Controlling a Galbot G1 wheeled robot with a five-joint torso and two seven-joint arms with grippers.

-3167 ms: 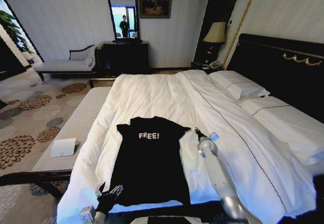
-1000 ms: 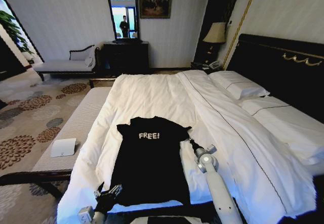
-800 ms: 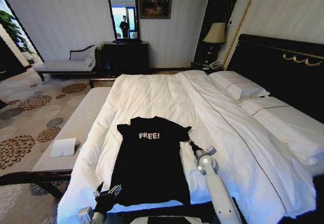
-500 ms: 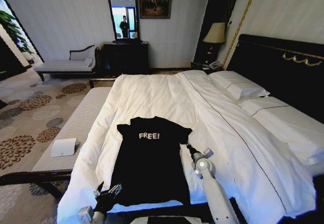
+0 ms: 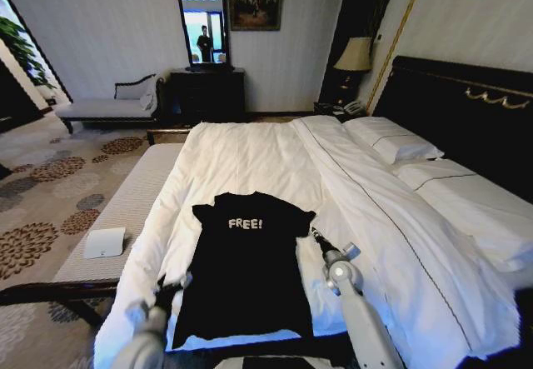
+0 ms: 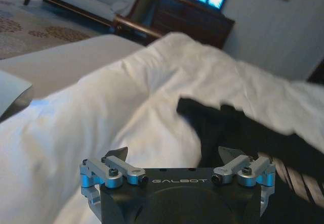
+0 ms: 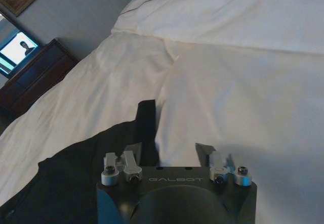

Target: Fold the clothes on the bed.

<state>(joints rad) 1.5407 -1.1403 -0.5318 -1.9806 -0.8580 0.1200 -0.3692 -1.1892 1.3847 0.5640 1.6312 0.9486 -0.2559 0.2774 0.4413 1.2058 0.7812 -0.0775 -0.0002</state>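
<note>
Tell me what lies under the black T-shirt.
The black T-shirt lies flat on the bed's white duvet, which shows all around it. The patch of duvet directly beneath is covered, so anything there cannot be seen.

The head view looks forward and down from high at the near edge of the bed (image 5: 250,152), facing the far wall across the black T-shirt (image 5: 246,261). The left wrist view sits low over the duvet beside the T-shirt (image 6: 238,130), close to it, looking across toward the dresser (image 6: 195,24). The right wrist view hovers near the T-shirt's (image 7: 76,178) other side, facing the same dresser (image 7: 30,77). All three share the shirt and surrounding duvet.
</note>
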